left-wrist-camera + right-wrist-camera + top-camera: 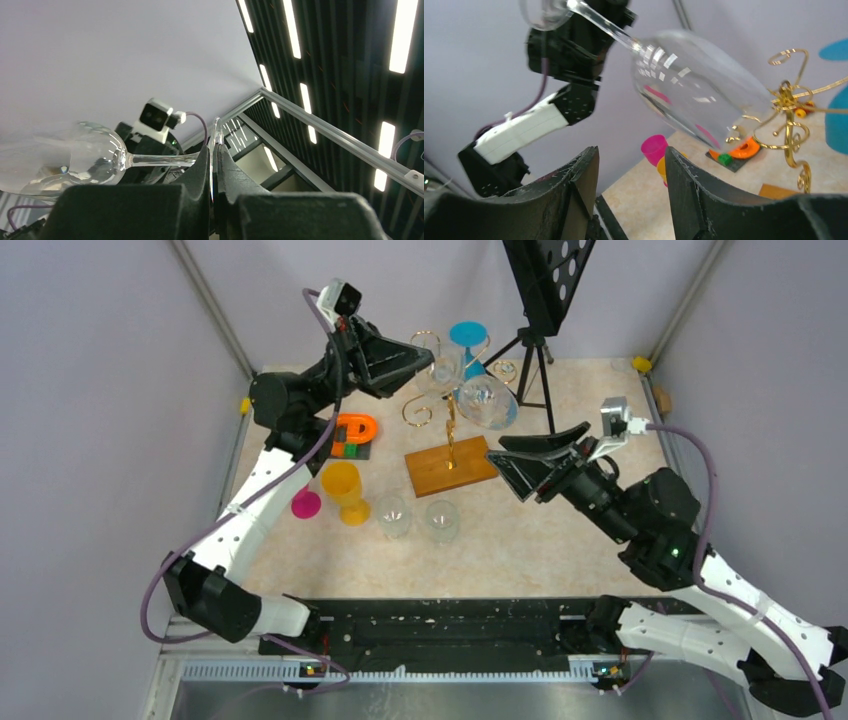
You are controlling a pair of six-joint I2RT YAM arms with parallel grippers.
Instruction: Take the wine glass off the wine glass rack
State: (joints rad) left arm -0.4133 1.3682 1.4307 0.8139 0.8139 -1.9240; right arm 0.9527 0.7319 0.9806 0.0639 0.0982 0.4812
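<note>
Table (560, 540): beige speckled top with grey walls around it.

Black tripod stand (540, 350): at the far edge, behind the rack. Its top is cut off by the frame.

Rack (450, 430): a thin gold post with curled spiral arms. It stands upright on its rectangular brown wooden base (452, 470), mid-table.

Wine glass (487, 402): clear, with a long stem and a rounded bowl. You have it in the air by the rack's top. It lies tilted almost on its side, with the bowl toward the right arm and the foot toward the left arm.

Your left gripper (214, 155) is clenched on the foot. The left wrist view shows the thin disc edge-on, pinched between the two fingers, with the stem running off to the bowl.

Your right gripper (631, 155) is spread apart with nothing between its fingers. It sits below the bowl, just beside the right end of the base in the top view.

Smaller items near the base: a yellow goblet (343, 490), a pink cup (306, 504), and two clear tumblers (394, 515) (441, 520).

Hard to read:
- The bowl's rim overlaps the gold curls in the right wrist view, so you cannot tell whether they touch.
- The foot is lost against the left gripper in the top view and cut by the top edge in the right wrist view.
- The bowl runs off the left edge in the left wrist view.
- Only a corner of the base shows from the right wrist.
</note>
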